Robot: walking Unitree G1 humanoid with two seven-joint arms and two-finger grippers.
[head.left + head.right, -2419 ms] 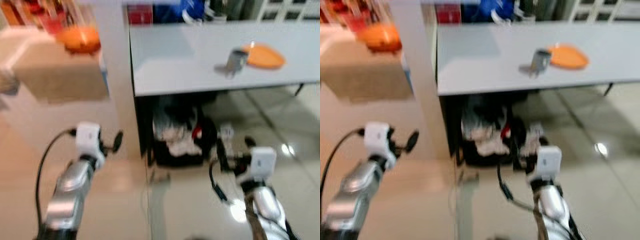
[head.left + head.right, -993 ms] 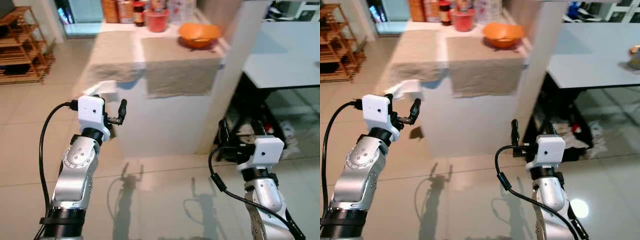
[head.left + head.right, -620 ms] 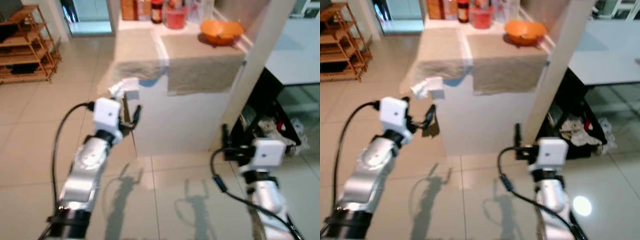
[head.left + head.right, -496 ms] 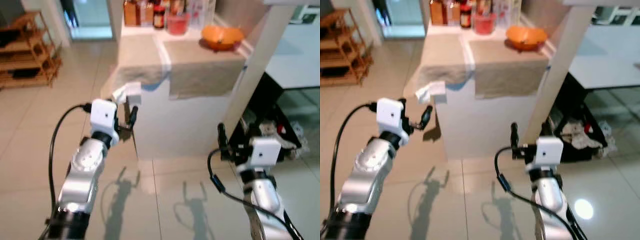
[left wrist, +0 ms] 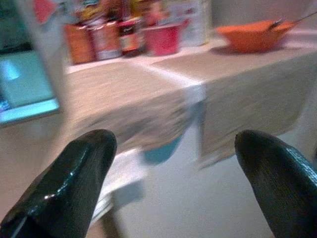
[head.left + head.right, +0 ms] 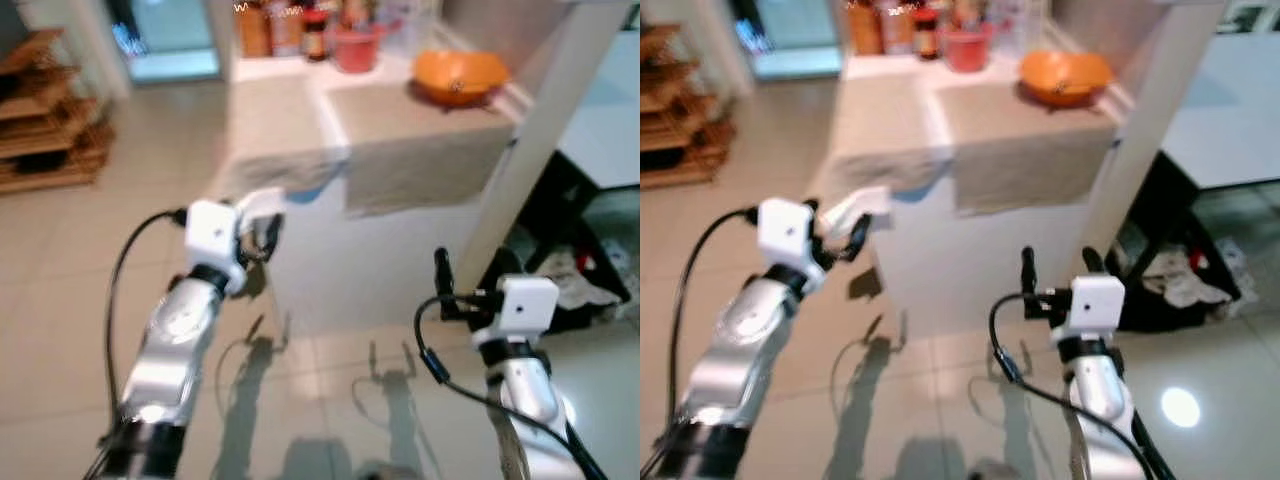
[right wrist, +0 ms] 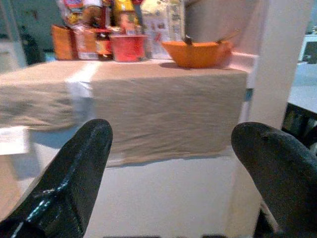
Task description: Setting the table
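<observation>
Beige floor tiles (image 6: pixel 60 300) spread out below a white table (image 6: pixel 970 265) that stands ahead of the robot, its top draped with two beige cloths (image 6: pixel 1025 150) hanging over the near edge. At the table's far right corner sits an orange bowl (image 6: pixel 460 75) with a utensil handle sticking out of it, and along the back edge stand a red cup (image 7: pixel 127 47), some jars and bottles (image 5: pixel 106 39) and a printed package (image 7: pixel 161 25). A white pillar (image 6: pixel 535 150) rises just right of the table, with a pale grey surface (image 6: pixel 1225 130) beyond it and a dark heap of clutter (image 6: pixel 585 285) on the floor below. A wooden rack (image 6: pixel 45 125) stands well off to the left. Both arms are raised in front of the table, short of it. The left gripper (image 6: pixel 262 238) hovers near the table's left front corner, its fingers (image 5: pixel 64 183) spread wide with nothing between them. The right gripper (image 6: pixel 1055 265) hangs lower before the table's right front, its fingers (image 7: pixel 74 178) likewise wide apart and empty, pointing toward the hanging cloth and the bowl above it.
</observation>
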